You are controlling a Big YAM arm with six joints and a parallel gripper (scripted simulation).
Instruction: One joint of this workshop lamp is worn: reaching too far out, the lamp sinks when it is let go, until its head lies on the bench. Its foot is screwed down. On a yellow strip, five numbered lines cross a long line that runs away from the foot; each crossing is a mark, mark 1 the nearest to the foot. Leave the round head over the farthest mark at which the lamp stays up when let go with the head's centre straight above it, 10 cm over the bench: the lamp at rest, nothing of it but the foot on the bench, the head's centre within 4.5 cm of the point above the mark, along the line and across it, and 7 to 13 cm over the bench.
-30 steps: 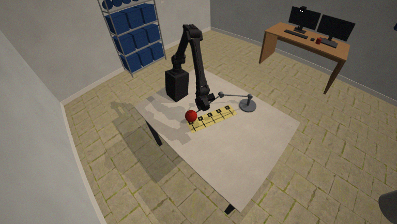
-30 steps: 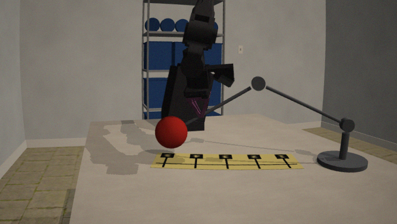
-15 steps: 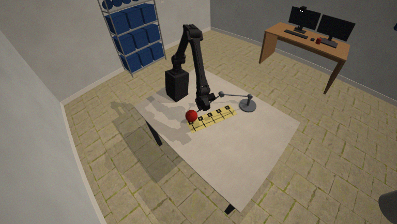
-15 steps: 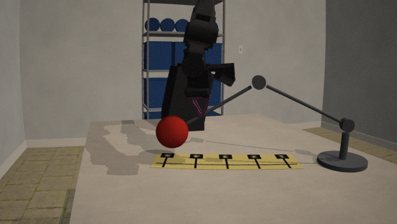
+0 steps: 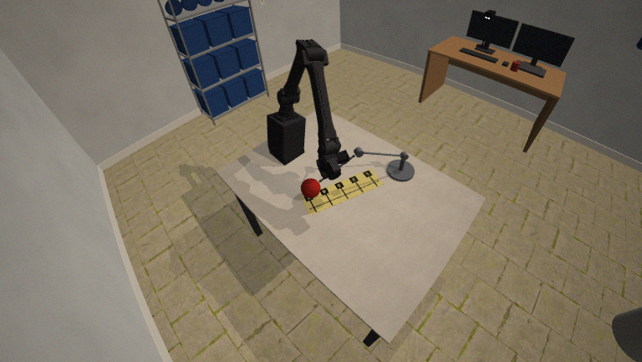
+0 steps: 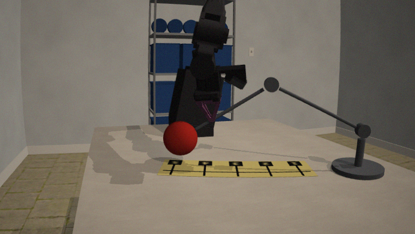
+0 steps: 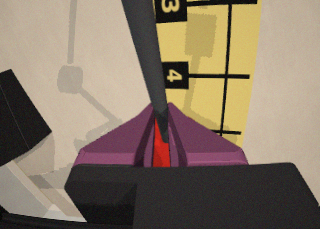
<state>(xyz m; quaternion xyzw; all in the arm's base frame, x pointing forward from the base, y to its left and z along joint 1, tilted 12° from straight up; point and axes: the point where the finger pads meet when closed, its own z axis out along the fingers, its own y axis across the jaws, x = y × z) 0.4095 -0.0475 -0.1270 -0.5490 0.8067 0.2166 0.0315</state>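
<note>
The lamp's red round head [image 5: 309,188] [image 6: 180,138] hangs a little above the bench, over the end mark of the yellow strip [image 5: 331,201] [image 6: 250,172] [image 7: 247,36] that lies farthest from the foot. My gripper [image 5: 326,175] [image 6: 210,120] [image 7: 161,109] is shut on the lamp's thin grey front rod [image 6: 239,102] [image 7: 136,16], just behind the head. The rod rises to the elbow joint [image 5: 358,151] [image 6: 270,84]. A second rod runs down to the round grey foot [image 5: 400,170] [image 6: 357,167]. In the wrist view, numbers 3 and 4 show on the strip.
The arm's black base box [image 5: 285,136] stands on the bench behind the strip. A metal shelf with blue boxes [image 5: 217,50] stands by the wall. A wooden desk with monitors [image 5: 496,69] stands far to the right.
</note>
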